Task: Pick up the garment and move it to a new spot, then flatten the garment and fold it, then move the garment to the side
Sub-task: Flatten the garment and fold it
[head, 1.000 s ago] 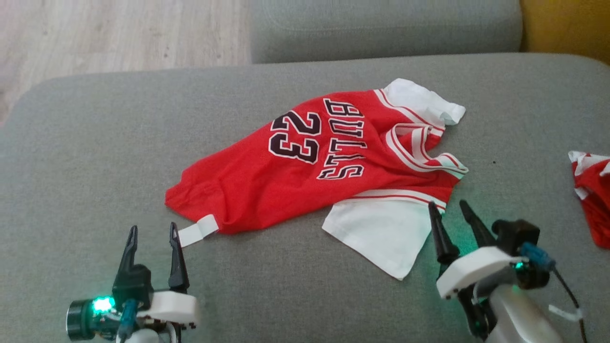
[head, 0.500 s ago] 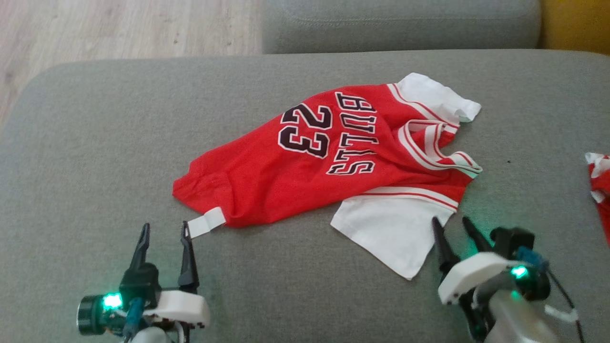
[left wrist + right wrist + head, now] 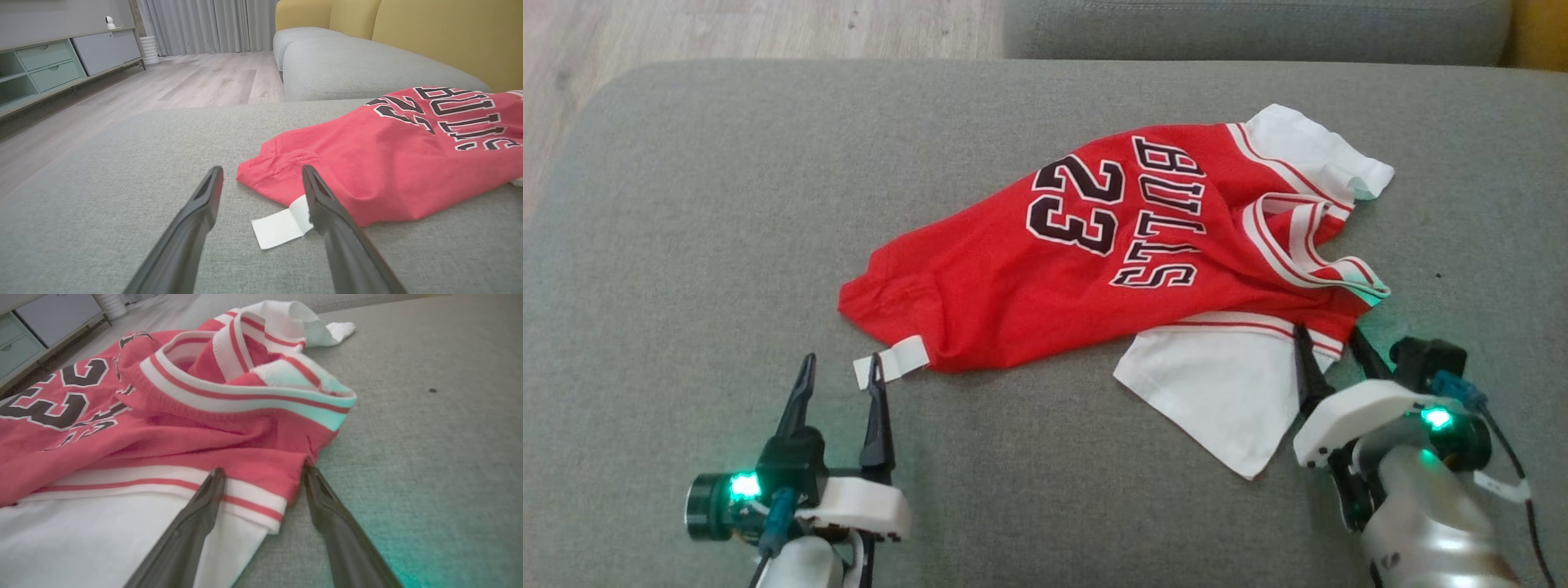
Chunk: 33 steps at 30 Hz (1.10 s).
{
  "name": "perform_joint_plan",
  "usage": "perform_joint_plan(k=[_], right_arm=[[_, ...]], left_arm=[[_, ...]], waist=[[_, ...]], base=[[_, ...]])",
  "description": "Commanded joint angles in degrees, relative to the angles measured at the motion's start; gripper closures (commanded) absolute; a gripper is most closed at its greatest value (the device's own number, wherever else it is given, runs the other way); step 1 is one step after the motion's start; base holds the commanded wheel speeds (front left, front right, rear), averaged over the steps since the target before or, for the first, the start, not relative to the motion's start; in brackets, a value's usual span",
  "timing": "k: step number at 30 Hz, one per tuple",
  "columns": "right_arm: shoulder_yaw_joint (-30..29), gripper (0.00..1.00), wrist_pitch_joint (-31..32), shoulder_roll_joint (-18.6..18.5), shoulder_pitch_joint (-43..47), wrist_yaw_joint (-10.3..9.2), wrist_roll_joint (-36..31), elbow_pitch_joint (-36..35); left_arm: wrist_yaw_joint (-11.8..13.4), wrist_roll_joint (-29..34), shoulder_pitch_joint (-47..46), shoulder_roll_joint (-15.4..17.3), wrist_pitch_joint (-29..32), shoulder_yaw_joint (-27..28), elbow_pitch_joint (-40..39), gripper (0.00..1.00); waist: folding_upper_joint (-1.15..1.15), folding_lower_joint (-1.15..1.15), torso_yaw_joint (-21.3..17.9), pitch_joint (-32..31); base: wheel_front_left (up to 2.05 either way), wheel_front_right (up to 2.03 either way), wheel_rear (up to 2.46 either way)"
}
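Both hands are spread wide, nothing gripped. The garment (image 3: 1013,286) is laid on the sofa cushion (image 3: 686,204), the left hand (image 3: 842,359) just beside its tag (image 3: 892,359) at 7 o'clock, the right hand (image 3: 1327,331) astride its sleeve band (image 3: 247,492) at 4 o'clock.

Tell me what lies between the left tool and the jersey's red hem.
The jersey's white tag lies there on the grey cushion, between the fingers of the open left tool, as the left wrist view shows.
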Motion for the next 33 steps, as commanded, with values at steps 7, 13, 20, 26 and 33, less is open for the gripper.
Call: perform_joint_plan(k=[7,13,20,26,33], right_arm=[[-2.64,1.00,-0.11,-2.48,-4.44,-0.05,-4.47,2.66],[-7.20,1.00,-0.11,-6.54,-6.57,-0.05,-8.71,2.23],[-9.93,0.00,-0.11,-3.87,-6.25,-0.05,-11.06,-1.34],[-8.04,0.00,-0.11,-1.16,-2.93,-0.05,-9.70,-7.19],[-3.32,0.00,-0.11,0.28,0.55,-0.05,-6.00,-11.03]], left_arm=[[-0.28,-2.57,-4.11,0.21,-0.30,-0.22,-2.43,0.00],[-1.50,-5.27,-6.31,0.21,-0.30,-3.08,-1.35,0.00],[-4.08,-10.39,-10.47,0.21,-0.31,-9.42,3.48,0.00],[-4.21,-14.51,-15.95,0.21,-0.31,-14.25,10.90,0.00],[-2.98,-18.67,-21.59,0.20,-0.31,-16.73,20.37,0.00]], waist=[[0.00,0.00,1.01,1.46],[0.00,0.00,0.60,2.20],[0.00,0.00,-1.28,2.59],[0.00,0.00,-2.71,2.71],[0.00,0.00,-4.47,3.05]], base=[[0.00,0.00,0.00],[0.00,0.00,0.00],[0.00,0.00,0.00],[0.00,0.00,0.00],[0.00,0.00,0.00]])
